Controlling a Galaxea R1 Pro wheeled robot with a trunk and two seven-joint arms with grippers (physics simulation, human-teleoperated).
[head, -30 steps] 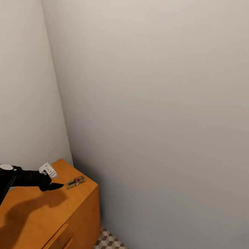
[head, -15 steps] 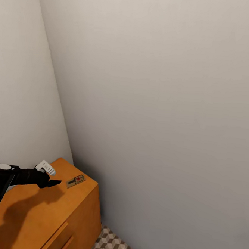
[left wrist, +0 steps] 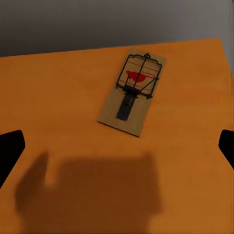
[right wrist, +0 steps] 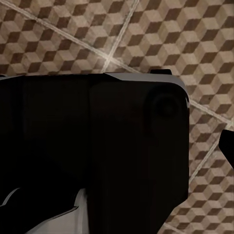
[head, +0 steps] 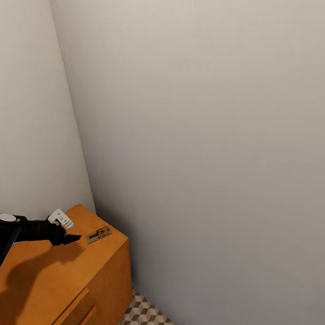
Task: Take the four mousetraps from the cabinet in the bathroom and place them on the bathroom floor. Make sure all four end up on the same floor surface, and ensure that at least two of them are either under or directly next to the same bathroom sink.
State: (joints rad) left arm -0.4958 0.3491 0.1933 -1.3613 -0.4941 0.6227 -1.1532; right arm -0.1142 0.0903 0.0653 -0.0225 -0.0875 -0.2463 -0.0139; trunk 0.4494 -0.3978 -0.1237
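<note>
Orange-brown wood of the cabinet (head: 51,276) carries one mousetrap (head: 99,235) flat near its far corner, at about two o'clock from my left gripper (head: 72,238), whose fingers are spread wide and holding nothing. I judge the approach wants a slow descent, jaws straddling the board's narrow sides, clear of the sprung wire.

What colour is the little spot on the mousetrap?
Red. The mousetrap is a brown wooden board with dark metal parts, lying on the orange cabinet. The left wrist view shows it best.
</note>
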